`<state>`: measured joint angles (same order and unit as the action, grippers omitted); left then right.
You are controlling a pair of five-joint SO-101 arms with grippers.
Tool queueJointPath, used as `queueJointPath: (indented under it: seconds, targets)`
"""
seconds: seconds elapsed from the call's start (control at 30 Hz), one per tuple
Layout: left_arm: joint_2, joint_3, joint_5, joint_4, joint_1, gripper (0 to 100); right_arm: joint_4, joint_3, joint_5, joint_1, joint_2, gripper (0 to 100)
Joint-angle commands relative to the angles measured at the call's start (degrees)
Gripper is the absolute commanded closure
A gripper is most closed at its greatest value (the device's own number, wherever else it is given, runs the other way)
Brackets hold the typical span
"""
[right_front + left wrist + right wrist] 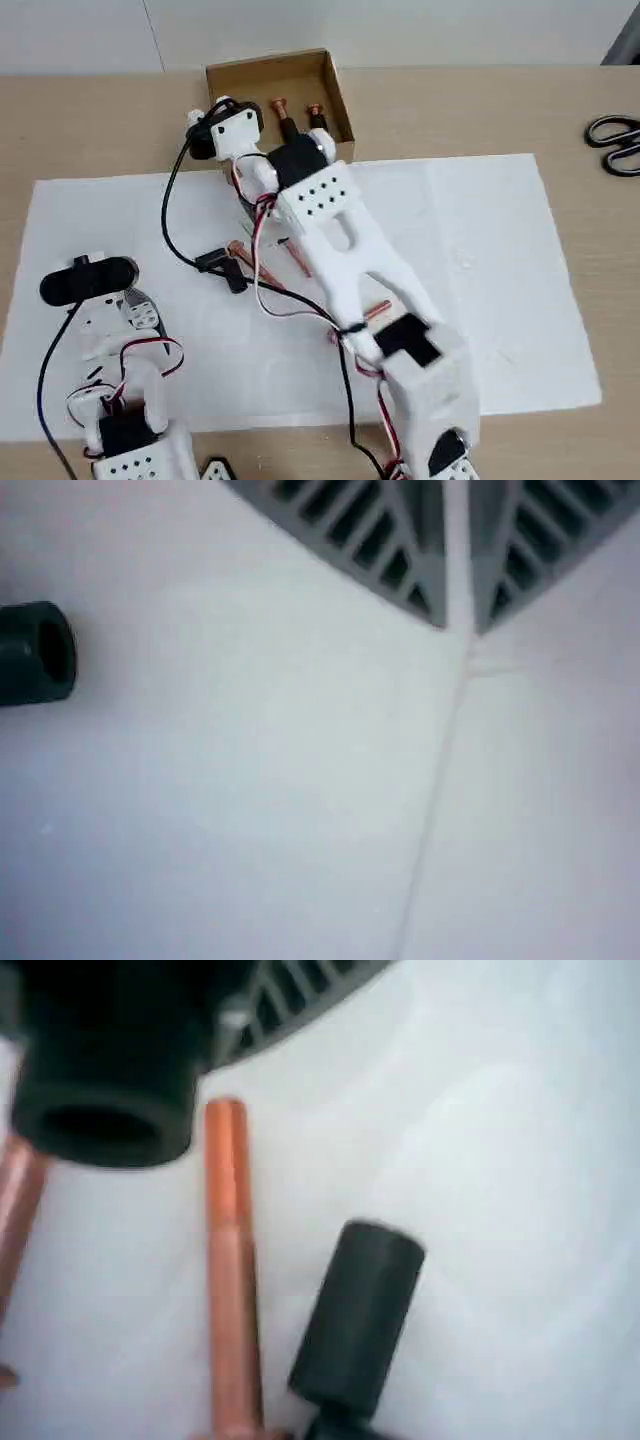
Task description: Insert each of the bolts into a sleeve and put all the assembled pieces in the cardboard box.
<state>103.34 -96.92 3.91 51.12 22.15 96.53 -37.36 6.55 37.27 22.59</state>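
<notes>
Right gripper sits over the white paper sheet at the sheet's 11 o'clock, just off the 6 o'clock side of the cardboard box. It is clamped on a black sleeve, which it holds up off the paper. On the sheet beneath lie a copper bolt and, just beside it, a second sleeve, with another bolt on the first bolt's far side. In the box, two assembled pieces rest side by side toward its 4 o'clock corner. Left gripper hangs low at the sheet's 8 o'clock, its jaws drawn together at the tips. A third sleeve lies on the paper near it, up against the second. Scissors lie at the table's 2 o'clock edge.
</notes>
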Motion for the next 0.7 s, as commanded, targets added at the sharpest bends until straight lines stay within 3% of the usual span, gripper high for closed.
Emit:
queueJointPath:
  seconds: [0.0, 0.47, 0.67]
  targets:
    - [0.53, 0.57, -0.09, -0.79, 0.0, 99, 0.13, 3.25, 1.67, -1.1, -9.54, 99.5]
    - [0.53, 0.57, 6.42, -3.52, 0.0, 99, -0.22, 18.29, 1.41, -3.21, -25.54, 99.5]
    - [0.44, 3.56, 6.33, 7.3, -4.92, 99, -1.01, 25.67, 1.05, -3.3, -30.81, 99.5]
